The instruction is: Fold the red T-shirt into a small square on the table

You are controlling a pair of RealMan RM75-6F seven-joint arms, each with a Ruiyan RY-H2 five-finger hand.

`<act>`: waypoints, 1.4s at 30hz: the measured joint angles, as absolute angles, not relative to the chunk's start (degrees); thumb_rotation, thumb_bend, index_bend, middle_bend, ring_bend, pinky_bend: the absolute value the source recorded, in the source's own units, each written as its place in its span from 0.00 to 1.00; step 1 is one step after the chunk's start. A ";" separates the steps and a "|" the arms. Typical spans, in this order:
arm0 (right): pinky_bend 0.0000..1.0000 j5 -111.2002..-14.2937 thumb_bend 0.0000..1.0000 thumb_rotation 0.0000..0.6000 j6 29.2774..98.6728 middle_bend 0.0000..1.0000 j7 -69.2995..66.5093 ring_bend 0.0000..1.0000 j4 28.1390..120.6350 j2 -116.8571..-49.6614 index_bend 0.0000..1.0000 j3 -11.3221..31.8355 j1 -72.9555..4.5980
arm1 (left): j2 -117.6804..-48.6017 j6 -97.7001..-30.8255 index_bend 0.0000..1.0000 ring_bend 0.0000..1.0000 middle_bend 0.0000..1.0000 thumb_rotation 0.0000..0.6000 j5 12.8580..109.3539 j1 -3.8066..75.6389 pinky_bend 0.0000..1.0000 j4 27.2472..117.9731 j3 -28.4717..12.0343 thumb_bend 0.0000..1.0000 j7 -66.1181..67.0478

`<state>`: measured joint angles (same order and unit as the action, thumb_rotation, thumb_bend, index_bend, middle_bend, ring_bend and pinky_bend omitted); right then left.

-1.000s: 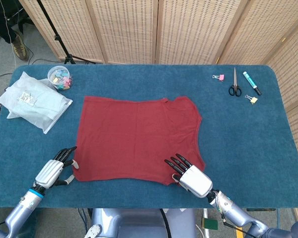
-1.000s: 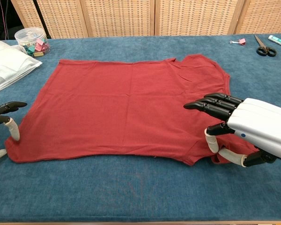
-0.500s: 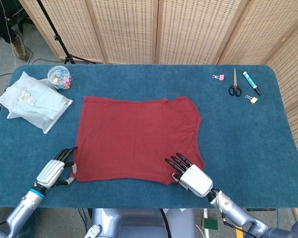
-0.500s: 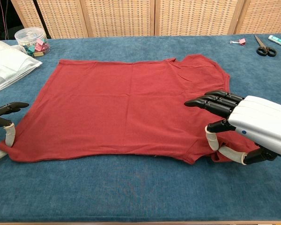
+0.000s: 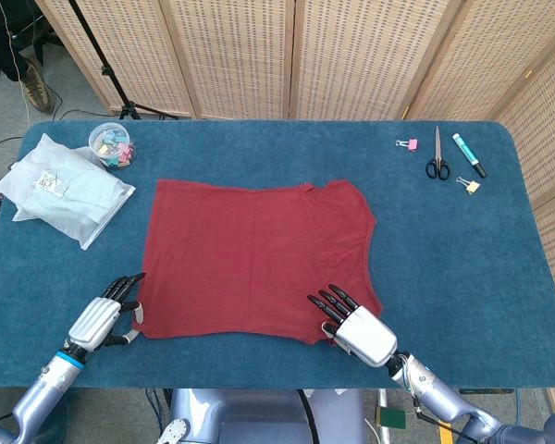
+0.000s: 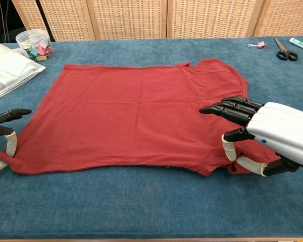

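The red T-shirt [image 5: 257,260] lies spread flat in the middle of the blue table [image 5: 462,250], its neck and sleeves toward the right and its hem toward the left. At the shirt's near right corner the right robot hand [image 5: 350,326] sits over the sleeve edge, dark fingers [image 6: 231,109] stretched out flat above the cloth and pale thumb curled down at the hem; whether it has pinched the fabric cannot be told. At the near left corner the left robot hand [image 5: 104,315] pinches the hem between its pale fingertips.

Far left on the table lies a white plastic bag [image 5: 63,190], with a clear tub of coloured clips [image 5: 112,145] just beyond it. At the far right are scissors [image 5: 437,157], a marker [image 5: 468,154] and two binder clips [image 5: 406,143].
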<state>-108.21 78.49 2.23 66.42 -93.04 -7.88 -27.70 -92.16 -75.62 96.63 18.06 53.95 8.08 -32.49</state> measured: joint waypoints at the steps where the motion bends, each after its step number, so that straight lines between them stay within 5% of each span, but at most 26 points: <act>1: 0.00 -108.26 0.54 1.00 78.52 0.05 2.20 0.00 66.44 -93.02 0.67 -7.91 -27.71 | -92.19 -75.72 0.73 0.00 0.00 1.00 96.67 18.03 0.00 53.90 8.10 0.63 -32.54; 28: 0.00 -115.93 0.54 1.00 82.57 0.05 -2.57 0.00 72.98 -86.65 0.67 -13.10 -28.54 | -87.50 -86.59 0.74 0.00 0.00 1.00 102.76 15.21 0.00 55.30 12.15 0.65 -37.12; 42: 0.00 -124.56 0.54 1.00 89.01 0.05 -5.34 0.00 76.47 -82.25 0.66 -18.81 -27.33 | -83.50 -93.79 0.74 0.00 0.00 1.00 110.14 12.28 0.00 59.38 17.71 0.66 -33.42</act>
